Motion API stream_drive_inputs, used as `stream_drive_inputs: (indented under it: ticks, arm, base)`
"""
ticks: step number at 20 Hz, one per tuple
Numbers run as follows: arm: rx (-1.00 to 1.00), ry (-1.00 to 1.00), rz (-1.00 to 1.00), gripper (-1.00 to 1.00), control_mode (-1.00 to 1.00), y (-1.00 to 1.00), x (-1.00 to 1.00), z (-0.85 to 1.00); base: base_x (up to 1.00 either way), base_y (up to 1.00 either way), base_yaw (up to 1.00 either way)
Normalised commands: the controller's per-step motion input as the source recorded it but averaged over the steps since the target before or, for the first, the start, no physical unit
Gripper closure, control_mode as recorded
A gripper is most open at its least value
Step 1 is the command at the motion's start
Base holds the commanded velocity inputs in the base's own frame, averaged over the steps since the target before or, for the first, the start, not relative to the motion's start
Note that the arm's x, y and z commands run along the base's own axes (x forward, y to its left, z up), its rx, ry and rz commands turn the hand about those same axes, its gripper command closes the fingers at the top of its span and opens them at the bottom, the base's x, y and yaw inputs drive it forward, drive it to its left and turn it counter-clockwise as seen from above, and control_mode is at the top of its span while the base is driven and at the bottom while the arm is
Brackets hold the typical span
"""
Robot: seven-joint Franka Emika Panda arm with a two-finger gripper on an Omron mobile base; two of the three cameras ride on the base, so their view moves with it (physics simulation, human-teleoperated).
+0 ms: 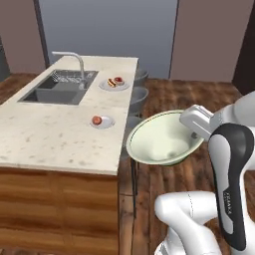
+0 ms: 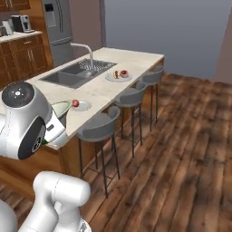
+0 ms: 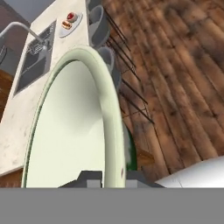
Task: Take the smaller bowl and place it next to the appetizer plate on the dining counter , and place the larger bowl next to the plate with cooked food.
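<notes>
your fingers [image 3: 109,177] pinch the larger bowl [image 1: 162,139] by its rim, in the air just off the worktop [image 1: 55,134] edge; tilted so, it could slip or clip that edge.

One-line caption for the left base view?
Gripper holds the cream bowl off the counter edge, beside the apple plate.

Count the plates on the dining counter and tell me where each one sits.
2. The plate with cooked food sits farther back, just right of the sink. The appetizer plate sits nearer, by the counter's stool-side edge. Another could be hidden behind the robot.
</notes>
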Motion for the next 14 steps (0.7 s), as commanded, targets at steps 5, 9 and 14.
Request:
stream_drive_inputs:
  ticks: [5, 9, 14]
  arm:
    - [0.0, 0.0, 0.0, 1.0, 1.0, 0.0, 0.0, 0.0]
    - [0.0, 0.0, 0.0, 1.0, 1.0, 0.0, 0.0, 0.0]
    - [0.0, 0.0, 0.0, 1.0, 1.0, 0.0, 0.0, 0.0]
  base:
    - [0.6, -0.98, 0.5]
    - [0.68, -1.0, 0.48]
    - [0.73, -1.0, 0.45]
